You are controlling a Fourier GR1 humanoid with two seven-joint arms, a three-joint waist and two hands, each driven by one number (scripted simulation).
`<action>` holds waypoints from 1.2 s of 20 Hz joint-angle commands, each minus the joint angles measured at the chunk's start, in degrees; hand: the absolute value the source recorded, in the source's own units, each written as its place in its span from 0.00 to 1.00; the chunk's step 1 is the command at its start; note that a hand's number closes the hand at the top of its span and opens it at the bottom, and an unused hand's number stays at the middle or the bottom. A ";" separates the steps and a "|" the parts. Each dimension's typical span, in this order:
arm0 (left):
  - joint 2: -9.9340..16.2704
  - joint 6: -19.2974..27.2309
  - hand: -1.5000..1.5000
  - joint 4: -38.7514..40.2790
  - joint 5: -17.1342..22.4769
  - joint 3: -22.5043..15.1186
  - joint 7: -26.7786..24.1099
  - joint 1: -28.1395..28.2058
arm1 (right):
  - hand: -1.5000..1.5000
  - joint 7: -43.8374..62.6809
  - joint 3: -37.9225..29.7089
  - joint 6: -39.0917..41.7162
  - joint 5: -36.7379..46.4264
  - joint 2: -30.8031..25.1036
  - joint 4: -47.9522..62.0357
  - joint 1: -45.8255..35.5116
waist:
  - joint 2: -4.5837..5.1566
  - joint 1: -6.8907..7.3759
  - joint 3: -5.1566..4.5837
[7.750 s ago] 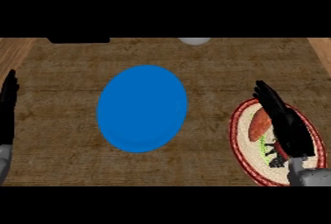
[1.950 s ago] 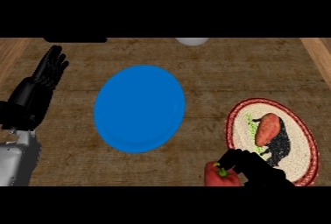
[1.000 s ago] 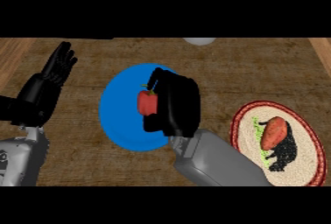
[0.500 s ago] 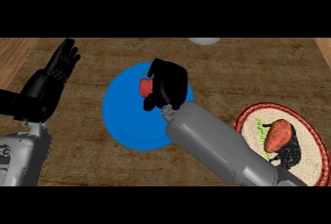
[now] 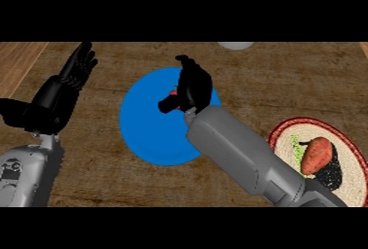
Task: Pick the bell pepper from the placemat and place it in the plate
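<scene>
- Over the round blue plate (image 5: 155,129) we have our right hand (image 5: 193,87) opening to let go of the red bell pepper (image 5: 173,92).
- Drawing that hand back is left; our left hand (image 5: 68,80) rests open at left.

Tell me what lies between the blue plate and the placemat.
In the head view, the right forearm crosses the wooden counter between the blue plate and the placemat; nothing else lies there.

Pepper (image 5: 173,92): red, mostly hidden under right hand (image 5: 193,90), over plate. Plate (image 5: 155,131): blue, round, flat, mid-counter. Placemat (image 5: 321,163): red-rimmed, at counter's right edge.
</scene>
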 commanded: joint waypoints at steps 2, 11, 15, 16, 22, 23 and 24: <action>-1.13 0.01 0.50 -0.59 0.46 -0.74 1.38 -0.90 | 0.00 -5.64 1.14 -12.11 -4.85 0.14 1.25 -0.46 | -0.16 0.19 0.04; 0.30 -0.55 0.50 0.00 0.12 1.09 -0.92 1.92 | 0.00 -14.55 -1.19 -27.02 -13.94 0.14 -3.51 1.97 | -0.71 -1.93 0.02; 0.84 0.11 0.50 -0.44 -0.13 2.47 -0.38 3.07 | 0.00 -18.78 -5.77 -25.98 -16.30 0.13 -5.76 4.06 | -1.34 -4.67 0.03; 2.74 -1.48 0.50 -0.27 1.69 4.83 -0.53 3.88 | 0.00 -18.63 -4.67 -27.62 -15.65 0.13 -7.79 6.15 | -1.52 -5.00 0.01; 1.75 0.08 0.50 -3.85 -0.01 3.92 1.55 6.64 | 0.00 -27.64 -5.99 -23.42 -16.49 -6.51 -24.13 22.96 | -1.98 -6.71 0.06; -1.34 1.58 0.50 -1.19 -1.17 2.53 -1.15 5.83 | 0.00 -26.70 -6.97 -21.64 -15.65 -6.76 -24.44 22.23 | -1.75 -6.60 0.01; 0.68 0.79 0.50 0.18 -0.65 4.46 -0.19 3.66 | 0.00 -29.34 -8.70 -21.11 -16.35 -7.43 -25.02 23.68 | -1.63 -6.44 0.02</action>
